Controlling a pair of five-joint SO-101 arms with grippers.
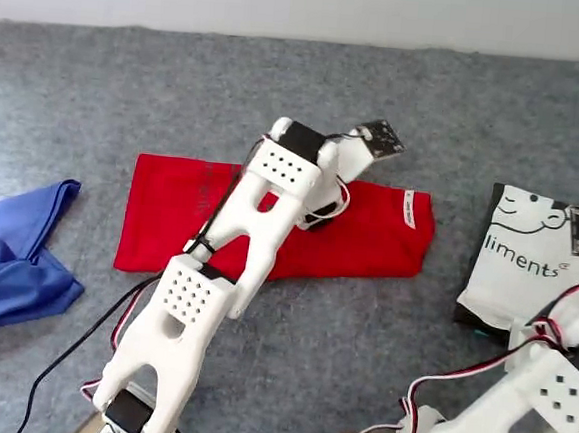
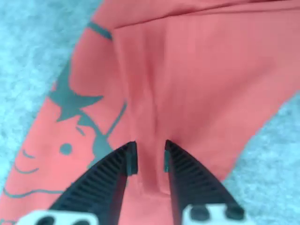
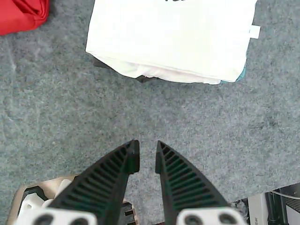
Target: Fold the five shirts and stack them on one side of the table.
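- Left claw (image 2: 147,154) sits low on the red cotton shirt with a dark star-and-figure print (image 2: 201,84), jaws closed down on a raised ridge of the red cloth; creases run straight into the gap, so I read it as a pinch rather than a hover.
- Right claw (image 3: 146,152) hangs over bare grey carpet-like tabletop (image 3: 56,108), jaws a narrow gap apart, nothing between them.
- In the high view the red cotton shirt lies mid-tabletop as a long band — long axis running left to right, label end toward the right.
- Stack of folded shirts (image 3: 173,37) sits at the right edge, a white printed shirt (image 1: 527,255) on top, with a dark layer and a teal edge under it.
- Crumpled blue shirt (image 1: 16,255) lies at the far left edge, unfolded, well apart from the red one.
- Key relation: the left claw's hold is near the band's middle and far edge; the stack lies off the band's right end, just in front of the right claw.
- Judgement: the red band needs a cross fold before stacking — the right arm is nearer its label end and the stack.
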